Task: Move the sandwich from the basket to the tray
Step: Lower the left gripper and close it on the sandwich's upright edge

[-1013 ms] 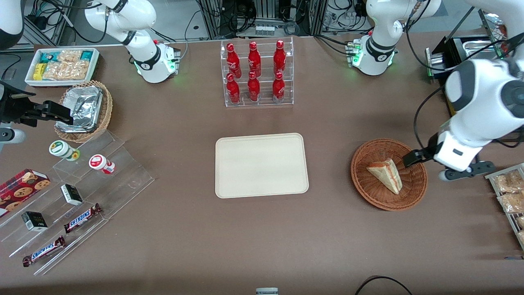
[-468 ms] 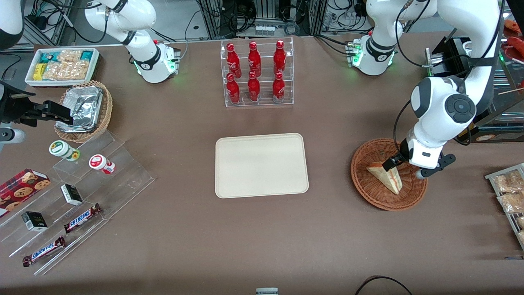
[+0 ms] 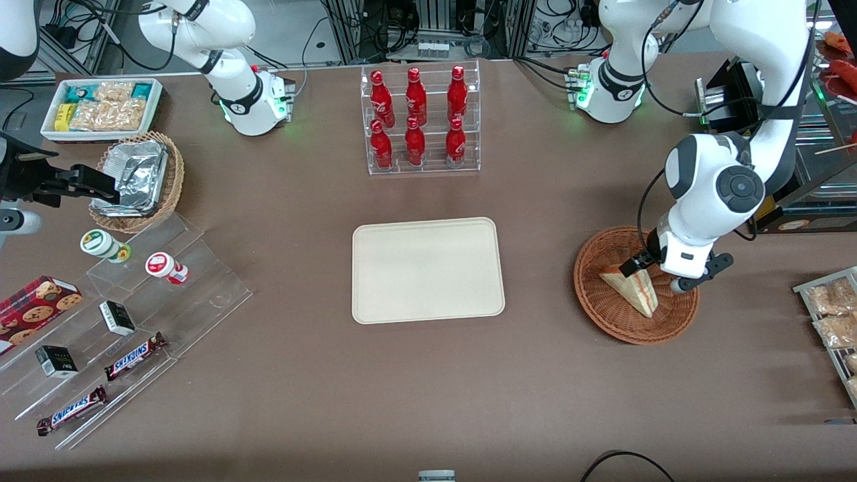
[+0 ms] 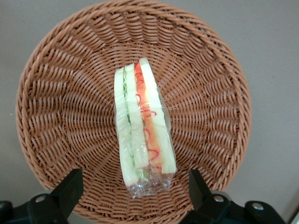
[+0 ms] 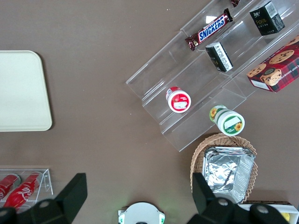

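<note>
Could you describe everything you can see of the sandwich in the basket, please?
The sandwich is a triangular wedge of pale white bread in clear film, with green, red and orange filling layers showing along its cut edge. It lies in the reddish-brown wicker basket, resting on the weave near the middle. The gripper hovers directly above it with fingers open, one to each side, not touching it.

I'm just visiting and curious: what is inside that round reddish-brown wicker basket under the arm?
One wrapped sandwich lies in the basket, nothing else visible. The open gripper hovers above it, not touching. The weave directly under the sandwich is covered.
</note>
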### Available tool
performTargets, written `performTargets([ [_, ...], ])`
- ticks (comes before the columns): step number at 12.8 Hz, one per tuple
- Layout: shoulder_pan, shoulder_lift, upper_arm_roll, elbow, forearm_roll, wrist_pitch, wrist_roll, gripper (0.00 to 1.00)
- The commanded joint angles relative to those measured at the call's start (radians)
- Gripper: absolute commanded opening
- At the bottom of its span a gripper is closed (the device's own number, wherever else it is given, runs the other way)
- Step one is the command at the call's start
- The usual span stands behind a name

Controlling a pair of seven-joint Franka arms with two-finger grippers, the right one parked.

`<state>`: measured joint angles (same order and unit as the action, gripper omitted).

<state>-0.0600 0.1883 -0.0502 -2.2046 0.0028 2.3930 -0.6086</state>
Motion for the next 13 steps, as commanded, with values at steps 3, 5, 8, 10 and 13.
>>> performTargets([
  [3, -0.004, 0.034, 0.001, -0.009, 0.014, 0.041, -0.026, 1.00],
  [5, -0.004, 0.056, 0.003, -0.009, 0.014, 0.055, -0.026, 1.00],
  [8, -0.004, 0.072, 0.003, -0.007, 0.014, 0.077, -0.026, 1.00],
  [10, -0.004, 0.085, 0.003, -0.006, 0.014, 0.100, -0.026, 0.96],
  [13, -0.003, 0.100, 0.003, 0.000, 0.013, 0.115, -0.037, 0.26],
])
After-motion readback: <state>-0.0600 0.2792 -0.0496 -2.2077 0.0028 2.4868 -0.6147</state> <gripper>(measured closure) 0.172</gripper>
